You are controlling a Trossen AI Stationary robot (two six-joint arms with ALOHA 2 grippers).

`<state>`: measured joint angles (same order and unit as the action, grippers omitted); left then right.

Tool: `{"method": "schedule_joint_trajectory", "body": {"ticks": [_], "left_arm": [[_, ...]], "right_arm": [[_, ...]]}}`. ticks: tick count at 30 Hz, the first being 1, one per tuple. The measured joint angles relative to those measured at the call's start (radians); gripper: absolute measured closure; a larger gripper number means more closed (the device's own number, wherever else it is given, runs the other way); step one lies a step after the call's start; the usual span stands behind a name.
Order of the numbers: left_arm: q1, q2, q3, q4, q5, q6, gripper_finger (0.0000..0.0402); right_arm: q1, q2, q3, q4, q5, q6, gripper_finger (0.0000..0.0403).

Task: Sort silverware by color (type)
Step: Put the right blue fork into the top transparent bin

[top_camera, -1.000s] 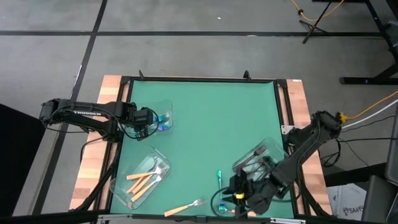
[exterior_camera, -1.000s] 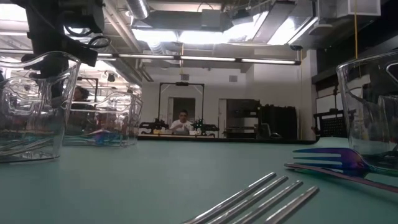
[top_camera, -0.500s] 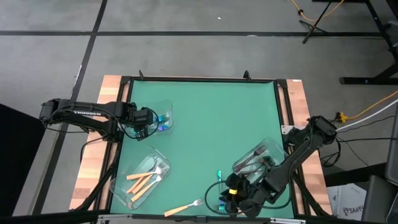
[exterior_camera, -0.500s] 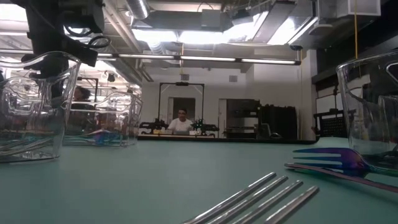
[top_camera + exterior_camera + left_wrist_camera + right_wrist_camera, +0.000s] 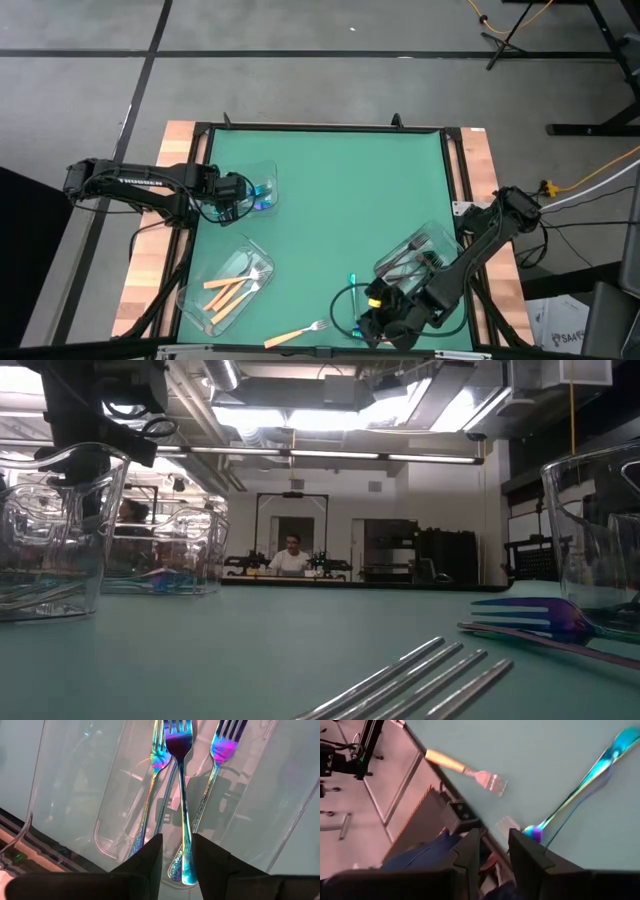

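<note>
Green worktop framed in black, with bare wood strips along its left and right edges, seen from above; the low view looks across it to a lit workshop where a person sits far behind the far edge. Three clear trays rest on the worktop. One tray lies at the left edge and holds three iridescent blue-teal forks, seen through the left wrist camera. A second tray near the front-left corner holds several orange-handled forks. A third tray near the right edge holds dark forks.

Left arm: its left gripper hangs over the blue-teal tray, fingers set narrowly apart and holding nothing. It is unchanged across the last second.

Right arm: over the last second its right gripper has come down a little and turned near the front edge, beside the dark-fork tray. Its fingers stand a small way apart with nothing between them. Just beside it a loose blue-teal fork lies on the worktop near the front edge, and a loose orange-handled fork lies farther left along that same edge; a third loose fork is partly hidden by the gripper.

Interpretation: sorting is mostly done, since each tray already carries one colour. Three forks remain unsorted. The downward move suggests the right arm is lining up on one of them; which one cannot be judged, as the gripper has not yet closed on any.
</note>
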<state>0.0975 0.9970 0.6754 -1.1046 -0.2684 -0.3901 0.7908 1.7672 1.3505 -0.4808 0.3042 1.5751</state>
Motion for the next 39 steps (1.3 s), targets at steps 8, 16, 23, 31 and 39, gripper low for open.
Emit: {"method": "schedule_joint_trajectory", "body": {"ticks": [8,16,23,31,39], "left_arm": [[0.0,0.0,0.0,0.0,0.0,-0.002,0.0304],[0.0,0.0,0.0,0.0,0.0,-0.004,0.0304],[0.0,0.0,0.0,0.001,0.0,-0.004,0.0304],[0.0,0.0,0.0,0.009,0.0,-0.004,0.0304],[0.0,0.0,0.0,0.027,0.0,-0.004,0.0304]], "right_arm": [[-0.001,0.0,0.05,-0.003,-0.036,0.073,0.0308],[-0.007,0.088,0.242,-0.166,-0.08,0.107,0.0308],[-0.007,0.256,0.531,-0.473,-0.089,0.172,0.0308],[-0.007,0.452,0.749,-0.696,-0.143,0.259,0.0308],[-0.007,0.542,0.752,-0.745,-0.193,0.284,0.0308]]}}
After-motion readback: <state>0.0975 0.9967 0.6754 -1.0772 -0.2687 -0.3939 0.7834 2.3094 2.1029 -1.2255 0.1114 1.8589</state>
